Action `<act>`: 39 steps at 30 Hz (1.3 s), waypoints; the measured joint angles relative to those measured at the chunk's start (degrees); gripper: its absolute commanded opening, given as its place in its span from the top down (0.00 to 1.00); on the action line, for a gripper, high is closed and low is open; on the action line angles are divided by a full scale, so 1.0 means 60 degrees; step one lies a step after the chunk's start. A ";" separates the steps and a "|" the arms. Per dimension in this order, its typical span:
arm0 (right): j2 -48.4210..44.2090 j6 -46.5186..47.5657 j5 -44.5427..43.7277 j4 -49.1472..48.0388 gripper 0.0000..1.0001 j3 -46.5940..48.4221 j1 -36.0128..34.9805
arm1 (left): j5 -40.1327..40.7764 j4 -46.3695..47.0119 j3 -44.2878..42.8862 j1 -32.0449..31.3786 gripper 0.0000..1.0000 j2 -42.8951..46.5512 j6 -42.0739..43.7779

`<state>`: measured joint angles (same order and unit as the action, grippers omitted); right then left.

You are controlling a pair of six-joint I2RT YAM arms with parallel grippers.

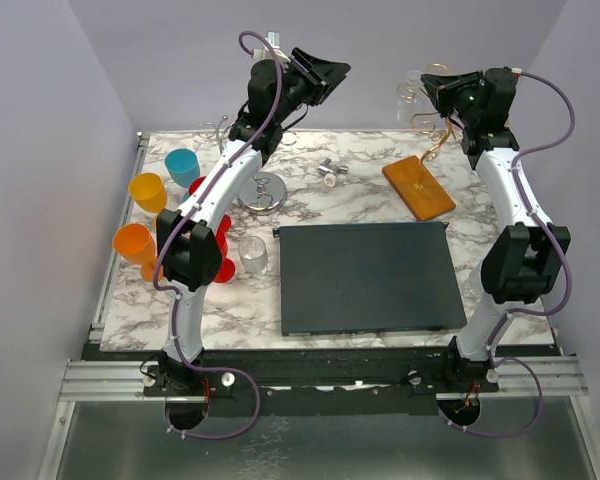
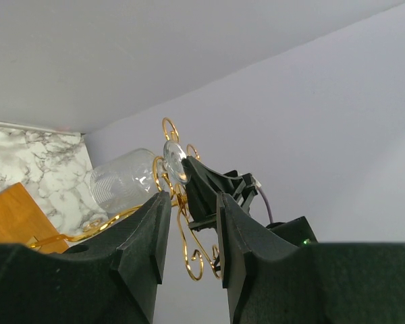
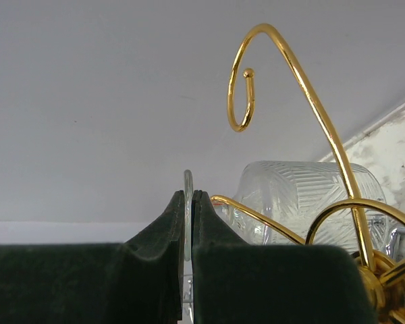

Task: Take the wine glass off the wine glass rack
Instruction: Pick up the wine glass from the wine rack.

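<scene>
The wine glass rack has an orange-brown wooden base on the table's far right and a gold wire stem with curly hooks. The clear ribbed wine glass hangs among the hooks, its bowl beside the gold wires. My right gripper is shut on the thin round foot of the glass, up among the rack's top hooks. My left gripper is open and holds nothing. It is raised at the back centre and faces the rack's gold curls.
A dark mat lies in the middle of the marble table. Orange, yellow and teal cups and red cups stand at the left, with a clear tumbler near them. A chrome stand's round base sits behind them.
</scene>
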<state>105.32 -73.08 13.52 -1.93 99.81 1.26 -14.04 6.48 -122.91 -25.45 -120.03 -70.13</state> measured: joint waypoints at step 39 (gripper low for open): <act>-0.1290 0.0025 -0.0386 0.0229 0.99 -0.1217 0.0015 | -0.0812 0.0193 0.0266 0.0044 0.60 0.0175 -0.0062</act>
<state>97.58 -72.93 11.20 -0.56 92.51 1.34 -18.92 7.64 -121.32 -25.19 -118.98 -70.50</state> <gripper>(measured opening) 0.051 0.398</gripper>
